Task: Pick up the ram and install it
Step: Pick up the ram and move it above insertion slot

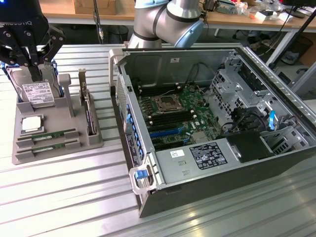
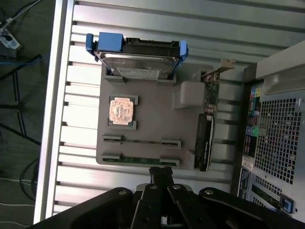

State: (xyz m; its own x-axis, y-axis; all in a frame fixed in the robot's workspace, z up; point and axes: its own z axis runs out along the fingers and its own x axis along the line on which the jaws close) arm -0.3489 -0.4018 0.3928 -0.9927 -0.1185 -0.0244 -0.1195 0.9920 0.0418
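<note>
My black two-finger gripper (image 1: 34, 74) hangs high over the grey plastic parts tray (image 1: 94, 140), fingers pressed together and holding nothing. In the exterior view I stand above the tray's far end, where the silver hard drive in its blue carrier (image 1: 37, 93) sits tilted in its cradle.

The two long, thin green RAM sticks stand on edge in parallel slots at the opposite, near end: the inner RAM stick (image 1: 47, 134) just beside the square silver processor chip (image 1: 30, 123), the outer RAM stick (image 1: 47, 145) along the tray's front edge. Both are untouched. The larger expansion card with its metal bracket (image 1: 88, 111) stands on edge along the tray's side nearest the open grey computer case (image 1: 212, 197).

A strip of bare ribbed aluminium table (image 1: 64, 197) separates tray from case. The case lies open side up, its green motherboard (image 1: 177, 106) exposed below the wall rims.

From my wrist, my closed fingertips (image 2: 162, 172) show against the tray (image 2: 157, 119), which lies near the table's edge (image 2: 59, 119).
</note>
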